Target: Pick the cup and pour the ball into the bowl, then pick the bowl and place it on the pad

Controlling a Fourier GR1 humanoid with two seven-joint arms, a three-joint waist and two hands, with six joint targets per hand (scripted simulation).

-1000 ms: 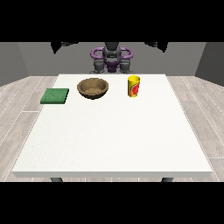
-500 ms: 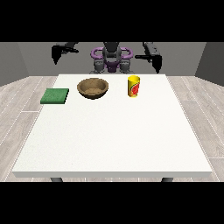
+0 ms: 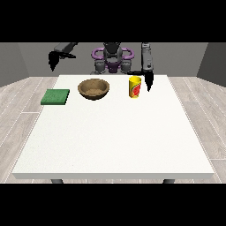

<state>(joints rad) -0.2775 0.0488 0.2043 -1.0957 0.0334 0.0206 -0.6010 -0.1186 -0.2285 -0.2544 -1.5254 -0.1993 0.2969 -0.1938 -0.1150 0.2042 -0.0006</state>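
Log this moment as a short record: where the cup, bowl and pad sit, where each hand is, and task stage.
cup: yellow cup, upright on the table, right of the bowl
bowl: wooden bowl, far middle of table, apart from the cup
pad: green pad, flat near table's left edge
hand at the view's right: lowered beside the cup, fingers pointing down, not around it
hand at the view's left: raised off the table's far left corner, holding nothing
stage: cup not yet picked; bowl not yet on pad

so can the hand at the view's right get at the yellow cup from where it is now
Probably yes. The hand at the view's right hangs just beside the yellow cup, on the side away from the bowl, and nothing stands between them. The bowl sits apart on the cup's other side, so it should not block the approach.
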